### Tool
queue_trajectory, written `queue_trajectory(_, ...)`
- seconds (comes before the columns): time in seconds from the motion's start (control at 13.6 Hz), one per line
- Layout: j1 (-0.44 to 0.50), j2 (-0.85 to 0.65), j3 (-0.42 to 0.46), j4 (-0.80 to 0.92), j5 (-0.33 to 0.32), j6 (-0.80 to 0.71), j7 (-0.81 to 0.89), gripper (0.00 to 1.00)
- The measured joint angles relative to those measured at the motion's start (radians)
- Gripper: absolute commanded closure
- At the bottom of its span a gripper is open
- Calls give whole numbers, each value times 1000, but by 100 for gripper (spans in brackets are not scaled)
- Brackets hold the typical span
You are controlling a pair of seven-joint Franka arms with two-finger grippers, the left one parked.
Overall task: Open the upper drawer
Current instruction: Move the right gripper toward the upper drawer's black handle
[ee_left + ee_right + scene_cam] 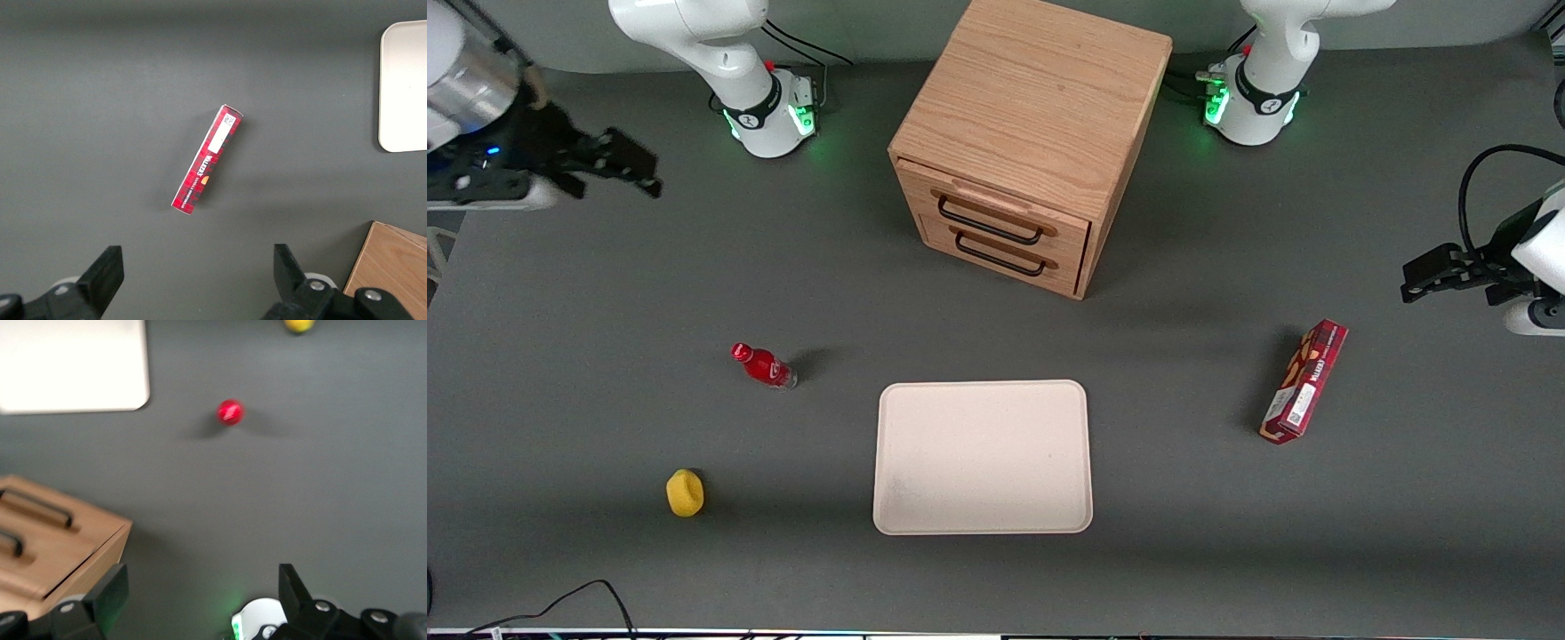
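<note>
The upper drawer (996,206) is the top one of two in the light oak cabinet (1032,116) standing toward the back of the table. It sits shut, its black bar handle (989,224) flush against the front, just above the lower drawer's matching handle (1000,258). My gripper (636,169) hangs in the air at the working arm's end of the table, well away from the cabinet and about level with it. Its fingers are open with nothing between them. The right wrist view shows the gripper (202,580) above bare table, with a corner of the cabinet (73,540) and both handles beside it.
A beige tray (983,458) lies in front of the cabinet, nearer the camera. A small red bottle (763,365) and a yellow object (685,492) stand toward the working arm's end. A red box (1304,382) lies toward the parked arm's end.
</note>
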Motion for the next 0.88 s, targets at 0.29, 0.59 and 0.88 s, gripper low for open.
queue_trajectory(0.29, 3, 23, 116, 10, 181, -2, -176, 0)
queue_trajectory(0.59, 2, 135, 138, 13, 368, 9, -536, 0)
queue_trajectory(0.88, 6, 308, 283, 16, 398, 169, -581, 0)
